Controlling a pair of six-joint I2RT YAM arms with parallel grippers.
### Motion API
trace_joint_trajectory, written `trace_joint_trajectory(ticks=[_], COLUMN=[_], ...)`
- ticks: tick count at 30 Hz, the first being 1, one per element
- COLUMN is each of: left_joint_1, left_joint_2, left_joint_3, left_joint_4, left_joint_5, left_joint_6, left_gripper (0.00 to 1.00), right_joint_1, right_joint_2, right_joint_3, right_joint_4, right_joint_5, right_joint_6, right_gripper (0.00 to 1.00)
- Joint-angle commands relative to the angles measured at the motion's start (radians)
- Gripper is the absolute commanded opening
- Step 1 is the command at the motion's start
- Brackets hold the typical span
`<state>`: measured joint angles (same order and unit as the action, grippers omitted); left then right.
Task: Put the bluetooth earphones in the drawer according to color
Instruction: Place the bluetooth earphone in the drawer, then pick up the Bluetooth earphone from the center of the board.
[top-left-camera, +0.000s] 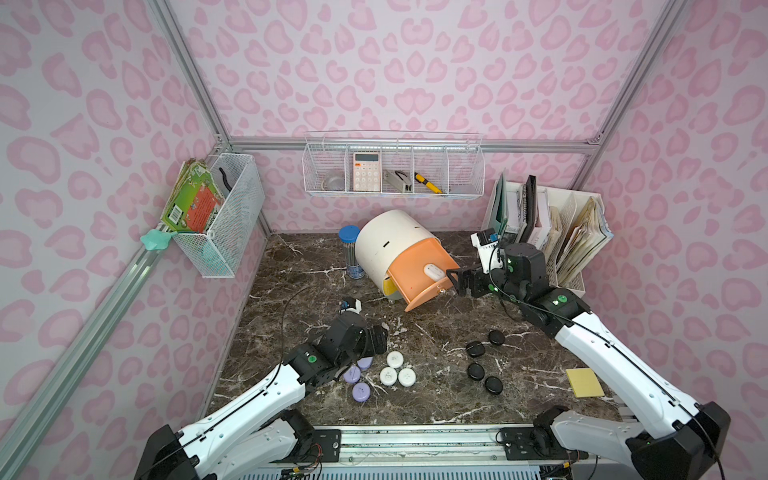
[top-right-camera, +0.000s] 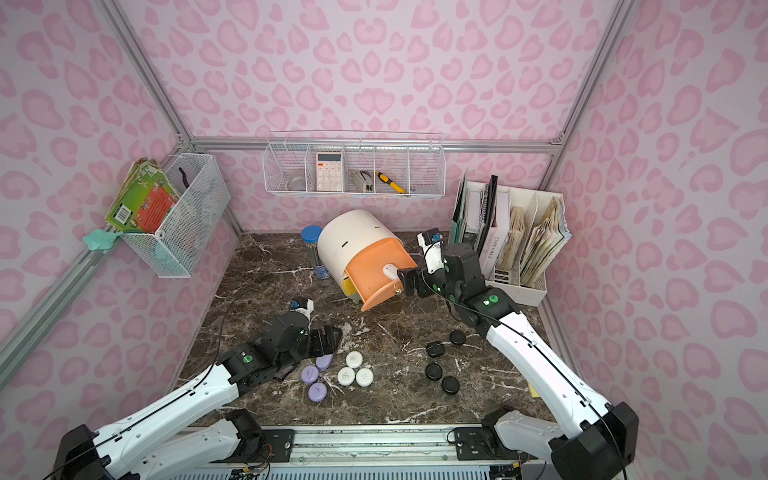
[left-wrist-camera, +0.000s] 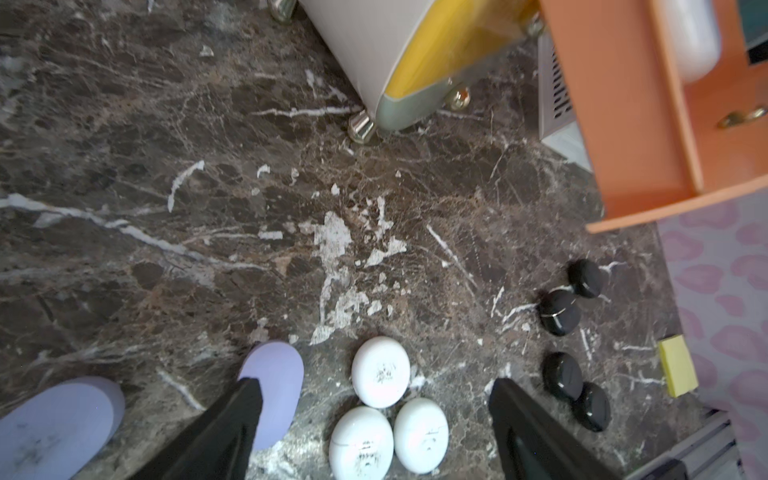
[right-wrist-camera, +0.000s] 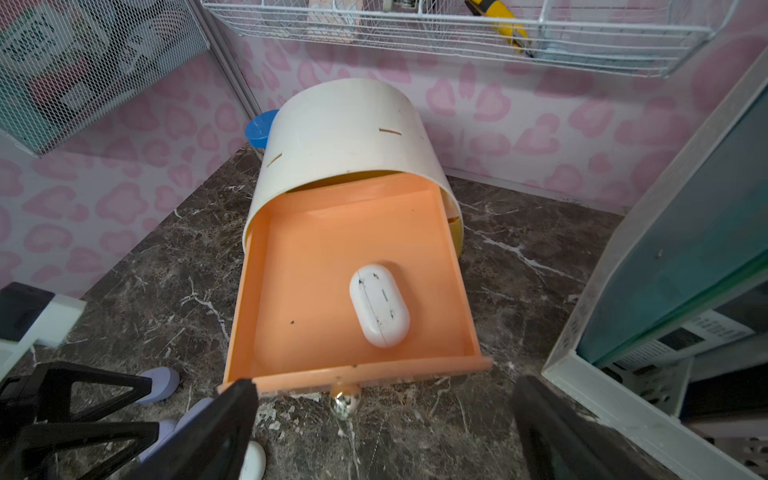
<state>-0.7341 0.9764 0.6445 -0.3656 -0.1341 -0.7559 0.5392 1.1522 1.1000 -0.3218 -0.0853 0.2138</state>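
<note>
**A:** Where is the cabinet sitting?

**B:** The white cabinet (top-left-camera: 384, 243) is sitting toward twelve o'clock on the tabletop (top-left-camera: 436, 399). Its peach drawer (top-left-camera: 409, 270) is hanging pulled out toward five o'clock, and one white case (right-wrist-camera: 380, 305) is lying on the drawer floor.

**A:** And the other drawers?

**B:** They are mostly hiding. The yellow drawer (top-left-camera: 389, 286) is showing only as a sliver under the peach one. The grey-green drawer (left-wrist-camera: 395, 112) is peeking out in the left wrist view and the top views.

**A:** What are the jaws doing?

**B:** The right jaws are standing wide apart, gripping nothing, just short of the peach drawer's knob (right-wrist-camera: 345, 402), at four o'clock from the cabinet. The left jaws are also gaping and holding nothing, and they are hovering well above the lilac cases. Neither finger is touching a case.

**A:** And the loose cases?

**B:** Three white cases (top-left-camera: 395, 358) are clustering at six o'clock from the cabinet, and four black cases (top-left-camera: 475, 370) are lying at five o'clock. Three lilac cases (top-left-camera: 361, 392) are showing at nine o'clock from the white cluster, one half covered by the left arm (top-left-camera: 345, 334). Whether a fourth is lying beneath that arm, I cannot tell.
</note>
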Motion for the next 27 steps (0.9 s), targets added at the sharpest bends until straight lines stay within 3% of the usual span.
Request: trace_joint_trajectory(ticks=[1,11,22,27], left_joint_1=[-0.051,-0.134,-0.161,-0.171], left_joint_2=[0.058,0.298,0.539,0.621], left_joint_3=[0.012,0.089,0.208,0.236], left_joint_4=[-0.062,-0.084,-0.099,-0.141], left_joint_5=[-0.040,-0.032,-0.029,-0.050], left_joint_6=[-0.057,-0.095,-0.091,-0.109], left_gripper=[0.89,0.90,0.80,0.70], right_joint_1=[-0.001,-0.001,-0.079,-0.088], right_joint_2=[-0.059,-0.259,-0.439,-0.511], right_joint_3=[-0.072,-0.361,-0.589,-0.676], right_joint_4=[0.021,0.118,0.199,0.228], right_joint_5=[0.032,0.091,0.092,0.085], right_joint_6=[0.015,0.160,0.291,0.329], right_gripper=[0.98,0.98,0.98,0.98])
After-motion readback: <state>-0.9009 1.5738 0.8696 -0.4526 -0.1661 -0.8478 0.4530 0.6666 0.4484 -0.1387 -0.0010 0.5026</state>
